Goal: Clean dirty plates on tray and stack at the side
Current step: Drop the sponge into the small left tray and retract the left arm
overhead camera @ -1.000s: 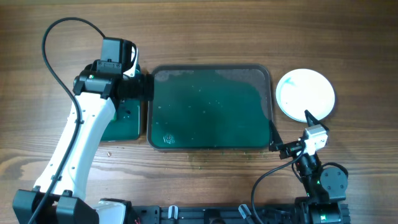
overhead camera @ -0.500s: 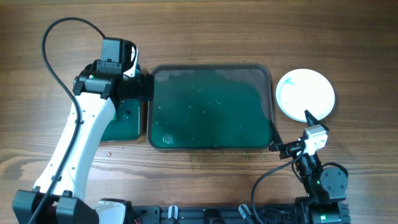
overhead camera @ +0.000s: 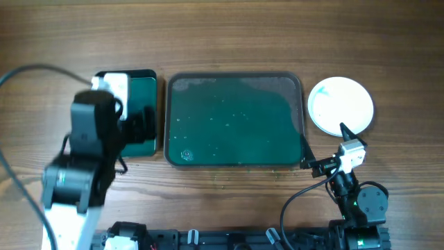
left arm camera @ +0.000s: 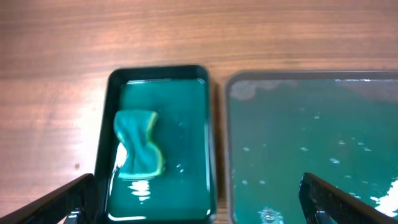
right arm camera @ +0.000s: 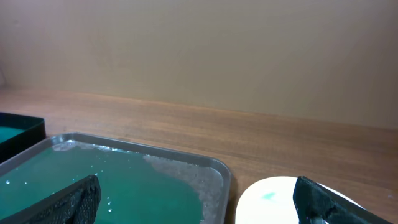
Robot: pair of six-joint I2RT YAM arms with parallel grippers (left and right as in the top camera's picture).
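Green and bare of crockery, the tray [overhead camera: 232,118] is sitting with nothing on it but a film of water and scattered droplets, so by my reading the wiping part of the job is looking finished. The plates [overhead camera: 340,104] are resting just off the tray's right-hand short side, on the wooden table [overhead camera: 229,35], close to the rim but not touching it. From overhead they are showing as a single white disc, so I cannot tell how many are lying in the pile or whether the pale blue one is among them. If all are there, little is remaining beyond the arms pulling clear. The top plate is looking white and nearly clean, though a faint teal fleck is showing on it, and it may be wanting one more pass.

Off the tray's opposite short side, the smaller tray [left arm camera: 186,112] is holding shallow green water. The sponge [left arm camera: 139,144] is lying loose in it, crumpled and pinched at the middle. The left gripper [left arm camera: 196,186] is hanging above that side with its fingers spread wide and nothing between them. The right gripper [right arm camera: 196,190] is sitting near the tray's near right corner, likewise splayed and carrying nothing, and is looking across the tray's wet corner toward the plates.
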